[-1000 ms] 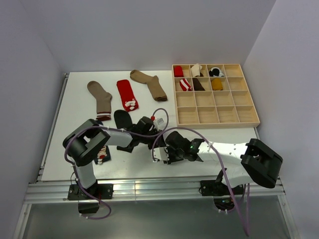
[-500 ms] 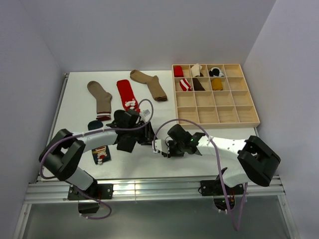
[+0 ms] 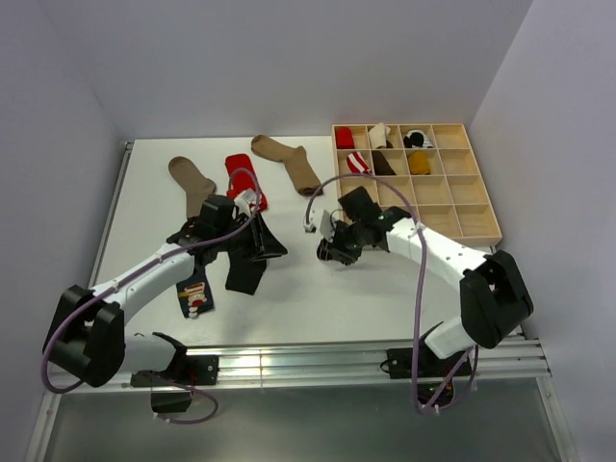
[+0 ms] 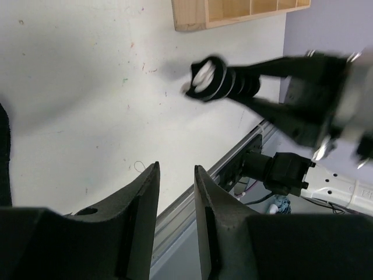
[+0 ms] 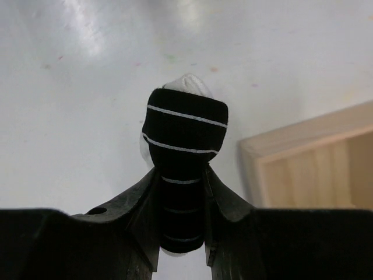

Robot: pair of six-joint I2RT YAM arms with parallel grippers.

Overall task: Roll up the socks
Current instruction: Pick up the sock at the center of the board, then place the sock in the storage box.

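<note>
Two robot arms; one holds a rolled striped sock point(image 5: 185, 131) near a wooden tray point(image 5: 303, 154).
Right tool point(image 5: 182, 175) is clamped on the sock, above the worktop point(image 5: 70, 87) by the tray's corner. Left tool point(image 4: 175, 175) is slightly parted, empty. A slack pinch could let the roll unwind or fall short of a compartment.

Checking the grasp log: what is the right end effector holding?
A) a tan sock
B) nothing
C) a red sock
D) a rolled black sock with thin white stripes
D: the right wrist view shows the right end effector shut on the rolled black striped sock, white toe showing.
</note>
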